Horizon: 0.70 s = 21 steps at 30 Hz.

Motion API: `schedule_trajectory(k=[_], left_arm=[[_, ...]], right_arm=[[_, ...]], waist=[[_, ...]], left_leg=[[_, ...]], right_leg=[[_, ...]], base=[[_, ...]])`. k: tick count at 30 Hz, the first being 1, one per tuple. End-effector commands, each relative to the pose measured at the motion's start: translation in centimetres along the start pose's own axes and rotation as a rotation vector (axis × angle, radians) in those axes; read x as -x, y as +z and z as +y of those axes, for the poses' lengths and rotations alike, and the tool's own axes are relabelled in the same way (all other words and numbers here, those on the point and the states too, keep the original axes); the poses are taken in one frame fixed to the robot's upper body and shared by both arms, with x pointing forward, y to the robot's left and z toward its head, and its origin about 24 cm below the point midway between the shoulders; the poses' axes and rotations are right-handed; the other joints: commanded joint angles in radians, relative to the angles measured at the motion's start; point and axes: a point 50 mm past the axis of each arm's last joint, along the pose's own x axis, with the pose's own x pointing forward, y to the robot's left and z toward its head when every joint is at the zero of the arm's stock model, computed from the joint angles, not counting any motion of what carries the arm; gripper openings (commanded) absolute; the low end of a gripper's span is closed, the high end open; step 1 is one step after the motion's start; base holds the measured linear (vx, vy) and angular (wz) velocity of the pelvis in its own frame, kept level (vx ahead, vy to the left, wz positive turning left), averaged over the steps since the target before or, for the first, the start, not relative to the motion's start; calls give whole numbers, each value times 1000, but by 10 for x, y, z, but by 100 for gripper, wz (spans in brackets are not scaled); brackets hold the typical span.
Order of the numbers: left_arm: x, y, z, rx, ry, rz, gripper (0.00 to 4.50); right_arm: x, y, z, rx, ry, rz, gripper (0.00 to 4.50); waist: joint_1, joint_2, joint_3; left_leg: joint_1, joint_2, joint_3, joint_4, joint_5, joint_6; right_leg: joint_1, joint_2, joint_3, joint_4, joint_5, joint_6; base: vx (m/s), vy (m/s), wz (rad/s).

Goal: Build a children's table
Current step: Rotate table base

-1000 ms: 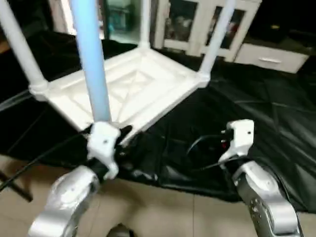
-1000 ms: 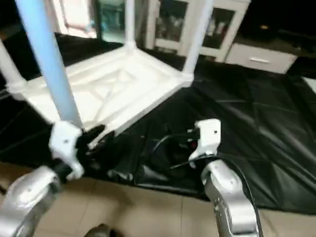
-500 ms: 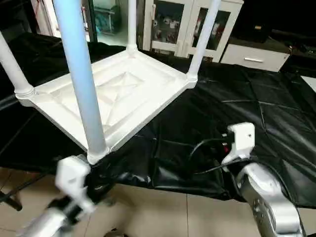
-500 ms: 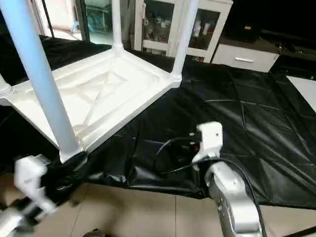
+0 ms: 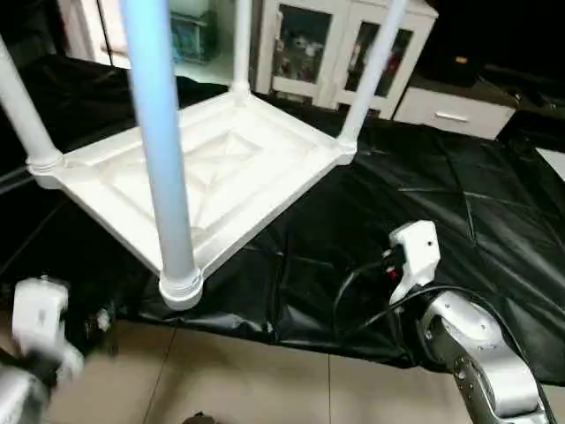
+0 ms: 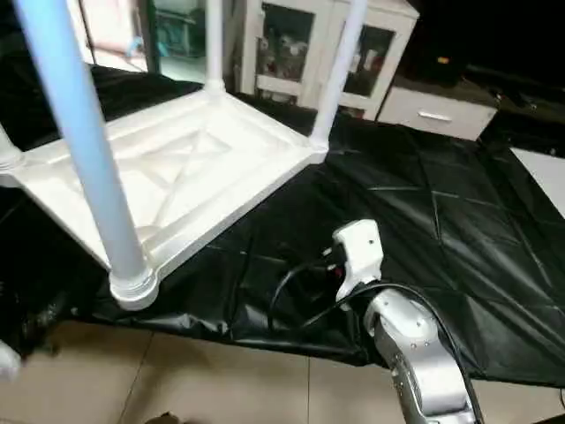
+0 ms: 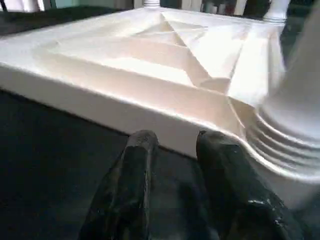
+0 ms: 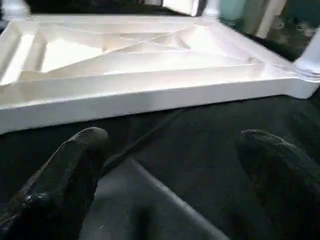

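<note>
The children's table lies upside down on the black sheet, its white X-ribbed top (image 5: 216, 172) facing up. Several white legs stand in its corner sockets; the nearest leg (image 5: 163, 132) ends in a ringed socket (image 5: 181, 287) that sits just short of the work table's front edge. My left gripper (image 7: 172, 142) is open and empty, low at the near left, a short way off the top's rim (image 7: 125, 112) and beside that socket (image 7: 285, 145). My right gripper (image 8: 175, 137) stands wide open over the black sheet, facing the top's long side (image 8: 150, 97), with nothing between its fingers (image 8: 75, 155).
White cabinets with glass doors (image 5: 327, 53) and a low white drawer unit (image 5: 450, 110) stand behind the black-sheeted work table (image 5: 494, 203). Tiled floor (image 5: 265, 371) lies below the table's front edge. A black cable (image 5: 353, 283) loops from my right wrist.
My left gripper has drawn back from the foot of the nearest leg, down and to the near left. The right arm has barely moved. The camera has shifted.
</note>
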Motion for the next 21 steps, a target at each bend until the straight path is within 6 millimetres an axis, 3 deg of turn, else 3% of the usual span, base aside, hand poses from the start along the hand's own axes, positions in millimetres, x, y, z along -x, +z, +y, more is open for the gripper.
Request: schedule_trajectory(k=[1,2,4,6,8,9,11,13,16,17,18,19,20,21], left_arm=[[-14,-2,-13,-11,-45,26,171],[-14,-2,-13,-11,-45,26,171],[-29,2,-28,-11,-127,14,171],[-40,1,-39,-35,-194,33,171],[-49,-1,-48,-68,-245,68,171],[-56,-4,-53,-72,-273,100,171],[-65,-6,-60,-91,-310,133,171],[-69,-5,-62,-104,-322,138,171],[-84,1,-71,-129,-350,133,171],[-94,5,-77,-126,-362,118,171],[-107,13,-89,-131,-396,90,171],[-107,13,-89,-131,-396,90,171],[-119,20,-100,-143,-428,66,171],[-131,28,-113,-146,-465,38,171]], right_arm=[[6,-5,-3,-13,30,48,450],[6,-5,-3,-13,30,48,450],[11,-7,-3,-15,55,75,450],[15,-8,-3,-13,75,95,450],[18,-8,-4,-6,87,108,450],[21,-9,-5,6,88,117,450],[23,-9,-6,14,88,125,450],[24,-9,-6,12,89,127,450],[26,-8,-6,9,89,130,450],[27,-8,-5,9,87,132,450],[28,-7,-5,10,85,134,450],[28,-7,-5,10,85,134,450],[29,-7,-5,13,81,137,450],[30,-6,-6,15,76,138,450]], waist=[[-4,39,-30],[-2,35,-30],[-3,40,-33],[-2,35,-36],[-2,45,-37],[-2,38,-35],[1,43,-36],[4,43,-38],[-1,42,-42],[-2,45,-42],[0,52,-47],[2,53,-46],[1,48,-46],[5,53,-46]], left_leg=[[30,90,-45,-123,-391,-95],[29,91,-45,-121,-394,-92],[26,91,-45,-122,-372,-89],[29,90,-43,-117,-351,-79],[33,90,-40,-114,-334,-72],[29,89,-38,-114,-321,-62],[34,89,-35,-112,-319,-57],[28,92,-37,-114,-310,-54],[28,89,-32,-107,-272,-32],[22,89,-33,-108,-249,-26],[26,90,-31,-104,-210,-19],[32,89,-28,-103,-218,-22],[26,90,-29,-104,-224,-21],[28,90,-28,-104,-233,-22]], right_leg=[[-3,-94,56,-81,-131,-103],[-1,-98,59,-83,-147,-111],[1,-99,60,-81,-137,-125],[2,-98,60,-80,-111,-133],[-1,-96,61,-78,-81,-141],[2,-97,62,-80,-87,-140],[-2,-98,65,-83,-109,-139],[5,-102,64,-81,-120,-148],[4,-102,66,-81,-104,-165],[10,-102,65,-79,-90,-166],[7,-101,65,-77,-48,-171],[2,-99,63,-80,-50,-174],[9,-102,62,-77,-43,-183],[6,-102,63,-79,-60,-179]], base=[[0,0,0],[0,0,0],[0,0,0],[0,0,0],[0,0,0],[0,0,0],[0,0,0],[0,0,0],[0,0,0],[0,0,0],[0,0,0],[0,0,0],[0,0,0],[0,0,0]])
